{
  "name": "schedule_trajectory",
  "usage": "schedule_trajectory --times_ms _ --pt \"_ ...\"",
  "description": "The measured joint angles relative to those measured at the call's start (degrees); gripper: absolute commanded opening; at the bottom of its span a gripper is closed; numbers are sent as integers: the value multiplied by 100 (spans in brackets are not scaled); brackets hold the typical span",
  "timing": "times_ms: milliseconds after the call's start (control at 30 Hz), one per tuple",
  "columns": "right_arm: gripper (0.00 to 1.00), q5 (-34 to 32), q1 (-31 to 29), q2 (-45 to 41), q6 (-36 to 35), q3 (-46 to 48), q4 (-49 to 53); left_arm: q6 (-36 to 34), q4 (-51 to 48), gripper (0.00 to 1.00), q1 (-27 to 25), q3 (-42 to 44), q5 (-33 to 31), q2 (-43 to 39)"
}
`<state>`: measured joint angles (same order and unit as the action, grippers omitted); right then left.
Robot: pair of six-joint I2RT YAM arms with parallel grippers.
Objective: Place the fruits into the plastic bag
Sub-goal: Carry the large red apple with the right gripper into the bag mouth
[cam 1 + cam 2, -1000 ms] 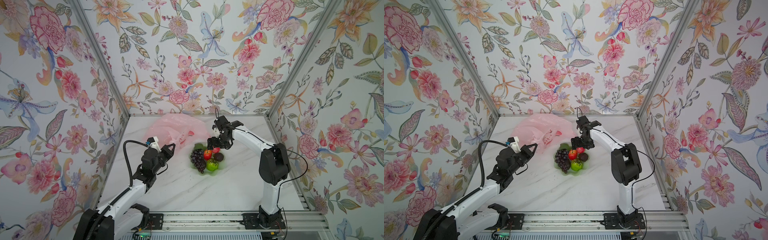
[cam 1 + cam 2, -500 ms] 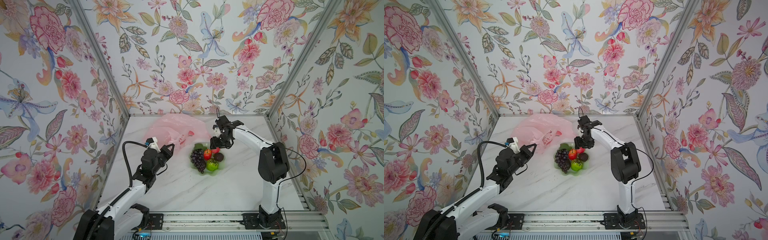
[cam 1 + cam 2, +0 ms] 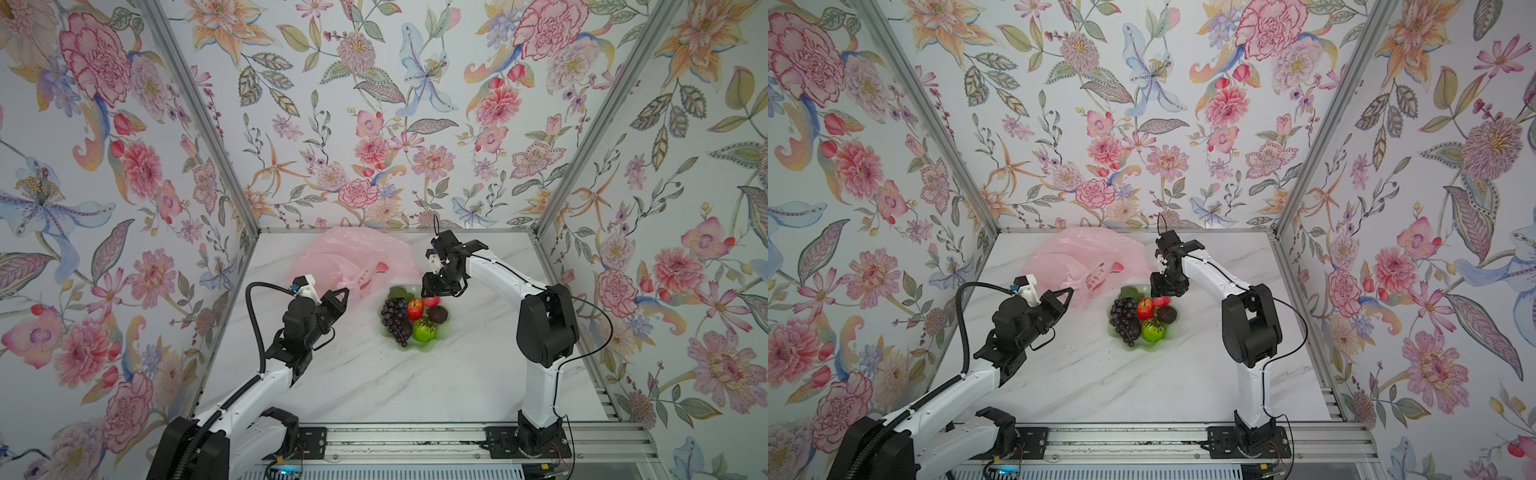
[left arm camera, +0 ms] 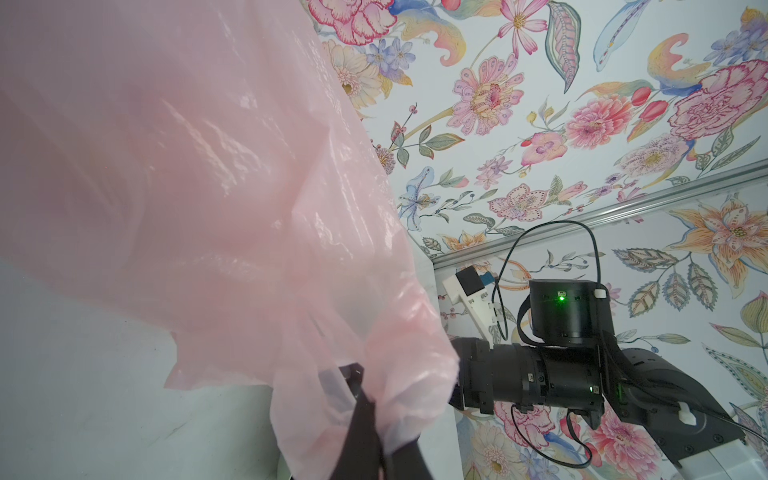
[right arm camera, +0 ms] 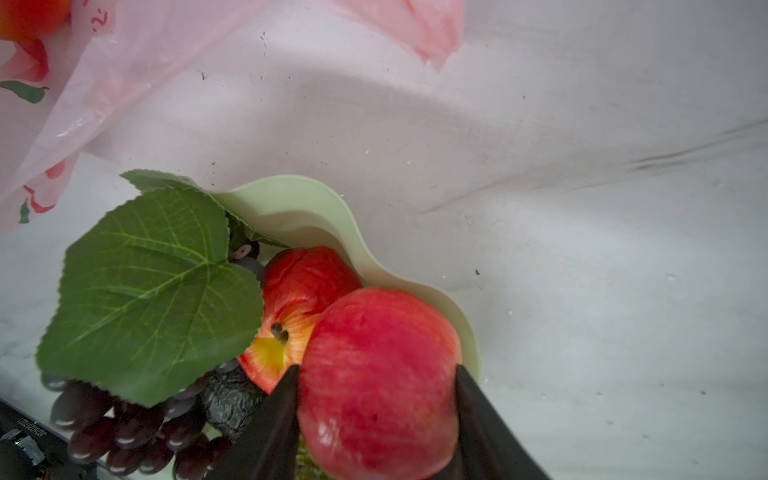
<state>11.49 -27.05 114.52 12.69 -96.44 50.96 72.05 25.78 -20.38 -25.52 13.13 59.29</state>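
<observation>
Bright even light, soft shadows, glare on plastic bag (image 4: 232,158)

Your white, grey-veined marble worktop (image 3: 374,382) is boxed in on three sides by walls of floral wallpaper (image 3: 374,124), with aluminium posts (image 3: 202,116) rising from its two back corners. A pale green scalloped dish (image 3: 444,330) sits around the middle of the worktop, well clear of every edge. In the right wrist view you can see small dark specks (image 5: 477,272) scattered over the marble beside its wavy rim. Along the worktop's front edge runs a grooved aluminium rail (image 3: 415,434).
</observation>
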Motion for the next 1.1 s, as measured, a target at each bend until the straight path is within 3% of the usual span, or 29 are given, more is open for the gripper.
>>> schedule_trajectory --times_ms 533,833,1100 --pt "45 1115 175 -516 951 -251 -144 0 7 0 50 37 15 -70" --pt "42 2262 164 -413 2459 -7 -1635 0 4 0 50 94 17 -133" --pt "40 2761 20 511 3438 -264 -2761 0 4 0 50 105 17 -155"
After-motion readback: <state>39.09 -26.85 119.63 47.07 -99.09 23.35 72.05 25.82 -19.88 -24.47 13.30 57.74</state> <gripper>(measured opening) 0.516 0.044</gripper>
